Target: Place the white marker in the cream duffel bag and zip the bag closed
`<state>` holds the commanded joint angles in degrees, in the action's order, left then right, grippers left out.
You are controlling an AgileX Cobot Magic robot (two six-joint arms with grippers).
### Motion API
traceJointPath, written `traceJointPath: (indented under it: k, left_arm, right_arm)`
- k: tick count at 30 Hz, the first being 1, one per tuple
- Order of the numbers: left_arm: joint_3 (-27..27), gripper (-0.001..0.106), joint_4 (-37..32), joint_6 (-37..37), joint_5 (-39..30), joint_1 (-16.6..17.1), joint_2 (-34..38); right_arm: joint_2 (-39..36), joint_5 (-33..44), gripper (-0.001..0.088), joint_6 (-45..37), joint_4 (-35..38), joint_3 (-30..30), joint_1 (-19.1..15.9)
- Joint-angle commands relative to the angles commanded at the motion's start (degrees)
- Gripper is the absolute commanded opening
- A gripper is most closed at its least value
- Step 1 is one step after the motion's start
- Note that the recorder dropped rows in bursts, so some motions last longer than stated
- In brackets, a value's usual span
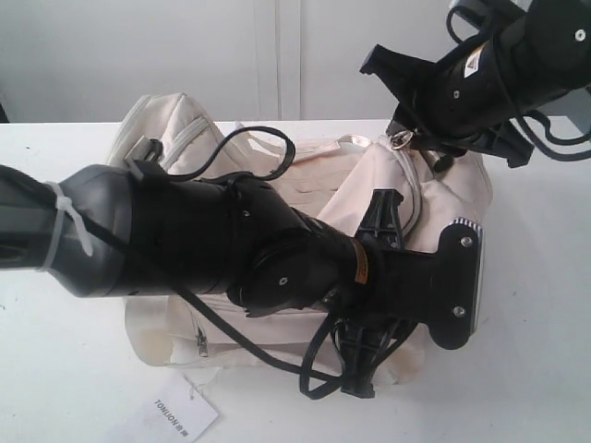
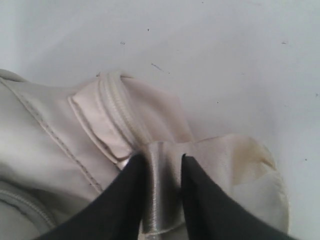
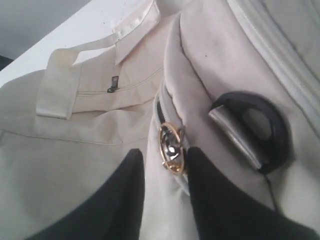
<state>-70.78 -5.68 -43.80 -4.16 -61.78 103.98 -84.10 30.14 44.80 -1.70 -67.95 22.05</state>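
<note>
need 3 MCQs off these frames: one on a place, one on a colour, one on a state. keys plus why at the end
1. Where is the paper tag?
A) on the table beside the bag
B) on top of the bag
C) inside the bag

2. What colour is the zip pull between the right tool's fingers?
A) red
B) black
C) gold

3. The left tool is:
A) open, clear of the bag
B) shut on the bag's satin tab
C) pressed flat on the table

Answers:
1 A: the exterior view shows it lying flat on the table at the bag's edge.
2 C: the right wrist view shows a gold ring.
3 B: the left wrist view shows the tab filling the gap between both fingers.
</note>
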Motion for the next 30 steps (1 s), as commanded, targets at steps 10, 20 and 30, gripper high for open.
traceJointPath:
  k: [10, 20, 30]
  left_arm:
    - [0.0, 0.055, 0.46, 6.03, -5.52, 0.0, -5.03]
    - [0.0, 0.044, 0.72, 19.77, -28.08, 0.0, -13.79]
    - [0.0, 0.0, -0.52, 37.67, -40.19, 6.26, -21.11]
  right_arm:
    - [4.85, 8.98, 0.0345, -4.43, -0.23, 0.0, -0.45]
    - [7.02, 19.19, 0.021, -17.74, 0.26, 0.0, -0.45]
    - [8.07, 23.97, 0.0, -25.69, 2.34, 0.09, -0.45]
